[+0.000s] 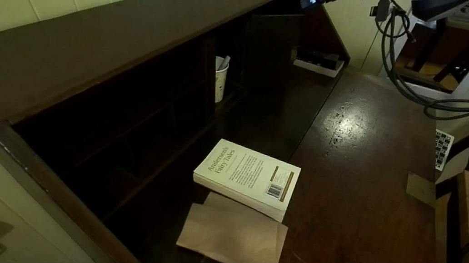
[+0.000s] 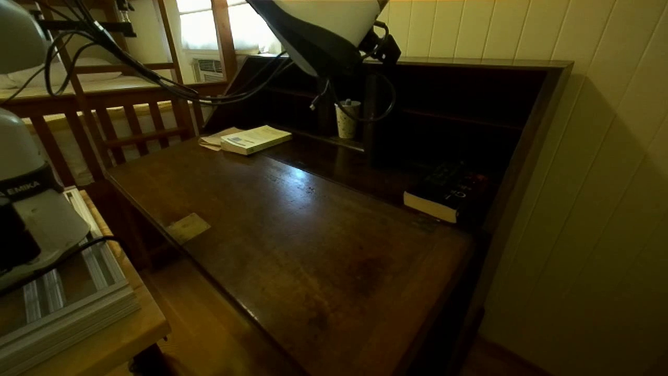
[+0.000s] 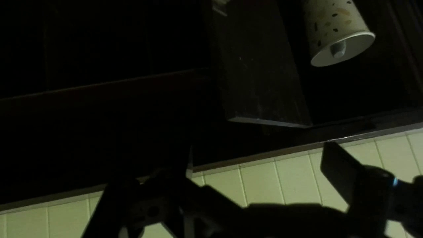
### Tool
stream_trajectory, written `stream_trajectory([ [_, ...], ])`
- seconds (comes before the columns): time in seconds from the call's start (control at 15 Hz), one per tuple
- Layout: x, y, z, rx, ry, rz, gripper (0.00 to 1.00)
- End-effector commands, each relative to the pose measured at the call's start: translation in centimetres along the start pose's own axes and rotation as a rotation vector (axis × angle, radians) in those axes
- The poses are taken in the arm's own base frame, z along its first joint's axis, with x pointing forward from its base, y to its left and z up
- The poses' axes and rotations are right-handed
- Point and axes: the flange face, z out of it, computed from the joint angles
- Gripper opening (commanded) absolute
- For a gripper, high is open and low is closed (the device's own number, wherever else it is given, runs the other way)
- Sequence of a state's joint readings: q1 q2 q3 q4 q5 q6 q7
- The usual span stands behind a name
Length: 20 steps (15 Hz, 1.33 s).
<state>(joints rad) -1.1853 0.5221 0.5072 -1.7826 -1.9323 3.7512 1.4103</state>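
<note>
White cup (image 3: pixel 330 24) props up a pale rod (image 3: pixel 338 49), while the gripper (image 3: pixel 259 157) hangs empty, its fingers (image 3: pixel 340 172) spread wide

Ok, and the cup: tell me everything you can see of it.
Pale, with dark and tan flecks, the cup is open-topped, narrows downward and looks like paper. It stands upright inside the desk, beside a divider; whether they touch can't be told. A greyish stick pokes out of it. The open pincer is clear of it.
</note>
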Motion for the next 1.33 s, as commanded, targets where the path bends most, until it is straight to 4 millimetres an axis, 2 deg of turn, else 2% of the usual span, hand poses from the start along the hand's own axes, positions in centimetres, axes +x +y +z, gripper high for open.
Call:
stream_trajectory([
  [0.0, 0.3, 0.0, 0.9, 0.081, -0.044, 0.021, 1.00],
  [0.73, 1.5, -0.5, 1.1, 0.138, -0.210, 0.050, 1.00],
  [1.27, 2.0, -1.5, 1.2, 0.110, -0.320, 0.068, 1.00],
])
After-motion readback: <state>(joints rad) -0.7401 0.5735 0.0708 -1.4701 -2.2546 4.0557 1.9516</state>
